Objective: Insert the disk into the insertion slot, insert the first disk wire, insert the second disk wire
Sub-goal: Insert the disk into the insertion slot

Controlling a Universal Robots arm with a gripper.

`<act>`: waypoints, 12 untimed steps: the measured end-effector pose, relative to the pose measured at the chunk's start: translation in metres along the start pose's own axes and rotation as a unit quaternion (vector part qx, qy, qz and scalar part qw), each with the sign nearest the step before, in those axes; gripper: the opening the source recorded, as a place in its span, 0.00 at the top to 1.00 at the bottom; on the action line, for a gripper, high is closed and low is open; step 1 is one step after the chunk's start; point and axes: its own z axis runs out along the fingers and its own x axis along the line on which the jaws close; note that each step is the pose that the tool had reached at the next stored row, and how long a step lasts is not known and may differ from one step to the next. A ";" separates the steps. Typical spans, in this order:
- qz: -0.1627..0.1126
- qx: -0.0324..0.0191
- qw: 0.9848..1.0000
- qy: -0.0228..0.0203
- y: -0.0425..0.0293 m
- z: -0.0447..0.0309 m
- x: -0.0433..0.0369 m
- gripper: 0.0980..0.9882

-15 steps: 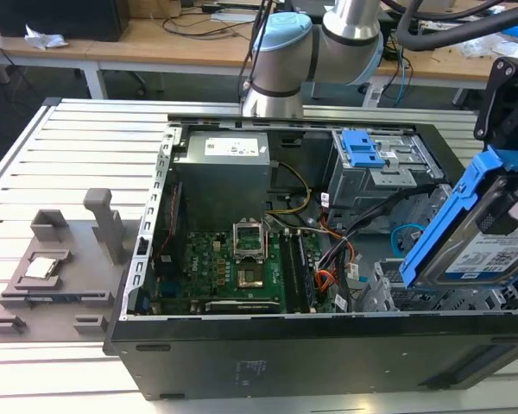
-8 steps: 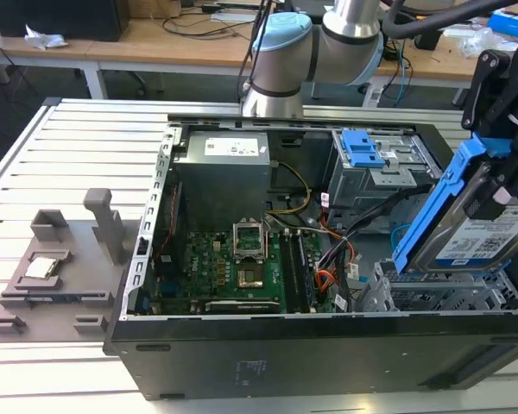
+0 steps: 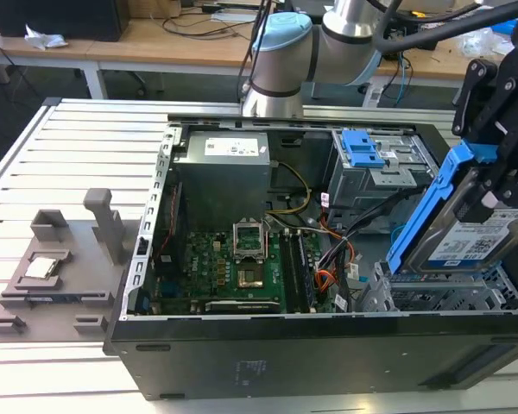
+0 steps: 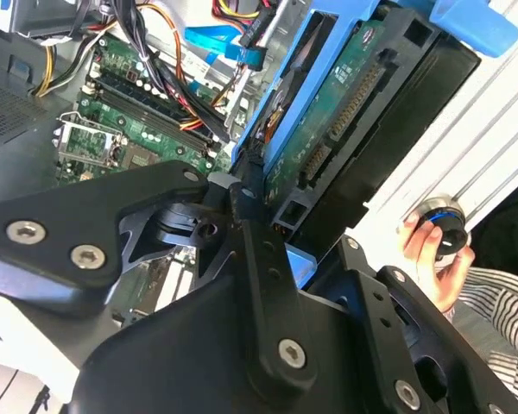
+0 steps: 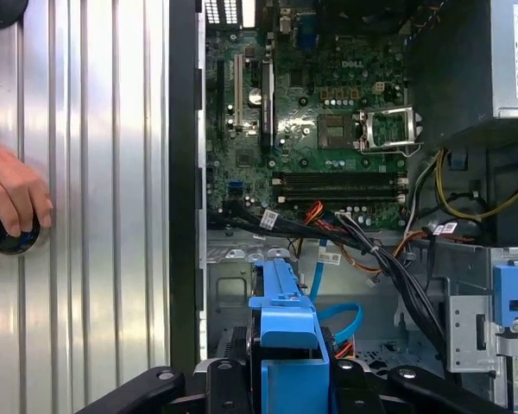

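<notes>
My pincer [image 3: 494,191] is clenched on the disk [image 3: 468,246], and its bright blue carrier stands out past my black links. In the exterior view I hold it at about three o'clock of the open computer case [image 3: 242,366]. It is steeply tilted, with the white label toward the camera. Its lower edge hangs just above the insertion slot [image 3: 427,297], the silver perforated cage at the case's four o'clock corner, and the disk is not yet in the bay. In the second wrist view the disk's green circuit-board side faces my linkage.

My wrist reaches down from the one o'clock side, and my arm's silver and pale-blue joints [image 3: 283,52] stand behind the case at twelve o'clock. In the first wrist view the first disk wire [image 5: 316,278] curves in a loop just beyond the carrier's end tab, near a thick black cable bundle [image 5: 397,276].

At eleven o'clock of the slot sits a grey cage with a blue latch [image 3: 363,151], and at nine o'clock lies the green motherboard [image 3: 233,267].

The case rests on a ribbed aluminium table [image 3: 34,172], with a grey fixture [image 3: 52,276] at the case's nine o'clock. A person's hand [image 5: 13,194] rests on a round black object [image 5: 9,235] on the table. Wooden benches [image 3: 155,39] run across the back of the room.
</notes>
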 end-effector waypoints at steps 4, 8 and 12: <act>0.000 0.000 1.000 0.001 -0.0018 0.0066 -0.0028 0.70; 0.000 0.000 1.000 0.001 -0.0021 0.0125 -0.0064 0.70; 0.000 0.000 1.000 0.001 -0.0023 0.0191 -0.0068 0.70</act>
